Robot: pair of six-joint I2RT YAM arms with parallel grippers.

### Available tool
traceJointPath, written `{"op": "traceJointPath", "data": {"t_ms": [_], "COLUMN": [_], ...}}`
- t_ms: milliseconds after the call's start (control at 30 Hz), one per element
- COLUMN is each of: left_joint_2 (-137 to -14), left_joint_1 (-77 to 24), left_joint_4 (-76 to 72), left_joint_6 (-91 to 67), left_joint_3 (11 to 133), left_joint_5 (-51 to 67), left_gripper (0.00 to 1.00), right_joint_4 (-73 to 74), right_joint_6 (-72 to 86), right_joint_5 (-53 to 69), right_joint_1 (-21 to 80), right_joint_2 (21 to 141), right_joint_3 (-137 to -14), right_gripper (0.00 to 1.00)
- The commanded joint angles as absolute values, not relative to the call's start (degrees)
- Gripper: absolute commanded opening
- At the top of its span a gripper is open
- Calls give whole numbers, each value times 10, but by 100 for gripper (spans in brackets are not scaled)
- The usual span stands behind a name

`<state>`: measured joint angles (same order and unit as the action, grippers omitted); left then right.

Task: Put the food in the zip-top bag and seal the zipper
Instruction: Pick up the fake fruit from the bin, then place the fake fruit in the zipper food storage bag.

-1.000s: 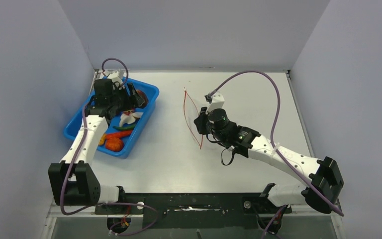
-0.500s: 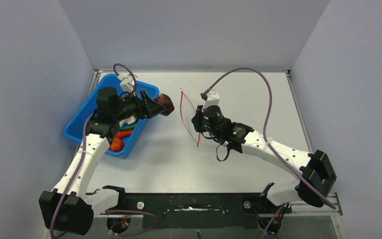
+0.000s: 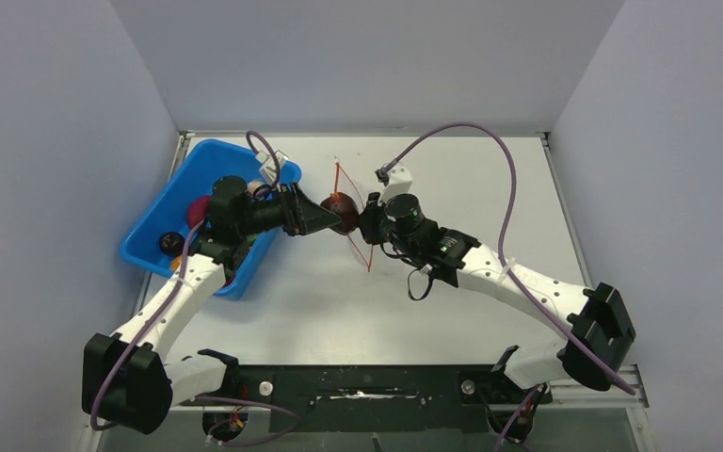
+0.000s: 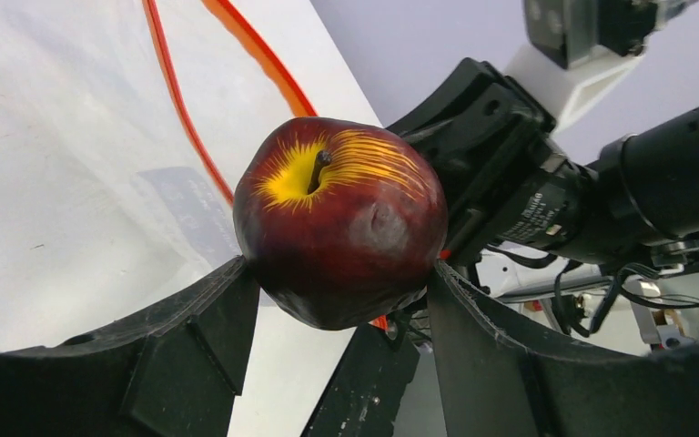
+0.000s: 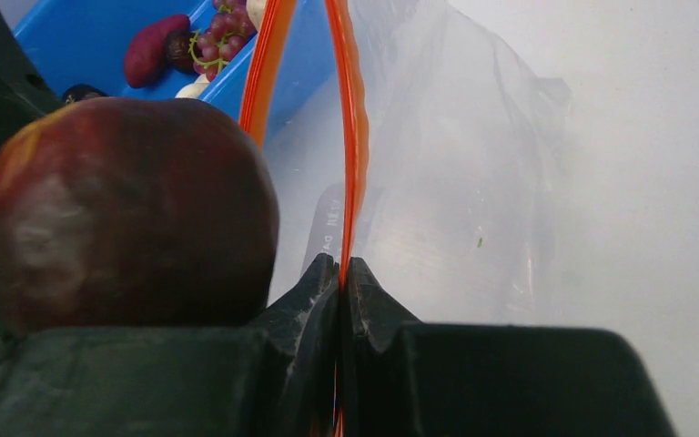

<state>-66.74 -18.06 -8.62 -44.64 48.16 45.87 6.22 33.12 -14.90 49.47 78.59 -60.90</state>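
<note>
Fingers: your left gripper [image 4: 339,300] clamps the apple [image 4: 339,218]; your right gripper [image 5: 339,273] pinches the zipper [image 5: 355,137].
Mouth: the zip-top bag [image 5: 473,182] gapes, apparently, at the apple's 3 o'clock from above; its long axis runs 12-to-6.
Nearer arm: right.

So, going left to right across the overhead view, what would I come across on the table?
Blue bin → left hand → the red apple it grips → right hand, pinching the zipper.

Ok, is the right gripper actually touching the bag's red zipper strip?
Touching. The right wrist view shows the right gripper shut, its two fingertips pressed together with the red zipper strip running down between them.
</note>
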Motion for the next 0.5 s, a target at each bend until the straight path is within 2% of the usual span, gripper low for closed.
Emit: {"op": "traceJointPath", "data": {"t_ms": [0,267,467], "left_joint_2": [-672,-688,-697], "left_joint_1": [-183,-194,-211], "left_joint_4": [-125,37,69], "left_joint_6": [-430,-333,-316], "left_joint_3": [479,520,538], "left_joint_5": [443,323,291], "left_gripper": [14,12,12], "right_joint_4": [0,-19,-35], "right_joint_6": [305,293,291], "right_joint_5": [-118,-101,-74], "right_joint_1": [493,494,494], "right_joint_2": [762,750,757], "right_joint_3": [-615,-606,-607], "right_gripper": [0,0,0]}}
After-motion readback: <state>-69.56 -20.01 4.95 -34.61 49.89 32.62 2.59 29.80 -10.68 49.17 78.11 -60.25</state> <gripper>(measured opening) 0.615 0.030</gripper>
